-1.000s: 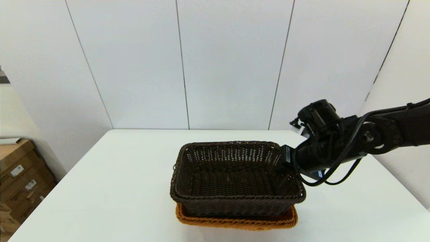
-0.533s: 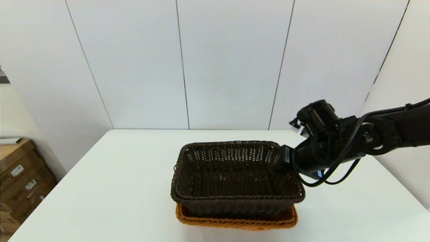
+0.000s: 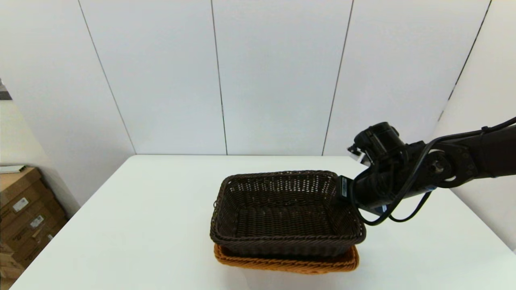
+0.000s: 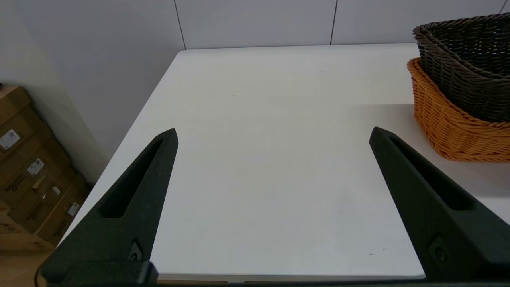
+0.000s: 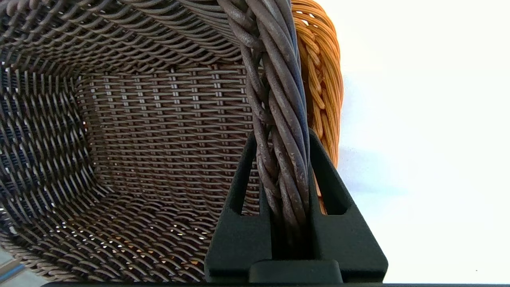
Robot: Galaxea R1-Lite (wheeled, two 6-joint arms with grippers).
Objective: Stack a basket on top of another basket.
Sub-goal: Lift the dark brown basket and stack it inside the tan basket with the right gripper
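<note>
Tilted-down right gripper clamping dark basket rim, over orange basket

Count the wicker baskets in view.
2: the dark brown basket, rim clamped by the right pincer, sits nested in the orange-tan basket on the white table.

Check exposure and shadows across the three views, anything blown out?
Right wrist view: table beside the orange-tan basket is blown out to near white; dark brown basket rim in the right end effector stays readable. Head view: even light, soft shadows. Left wrist view: faint basket shadow, no glare.
</note>
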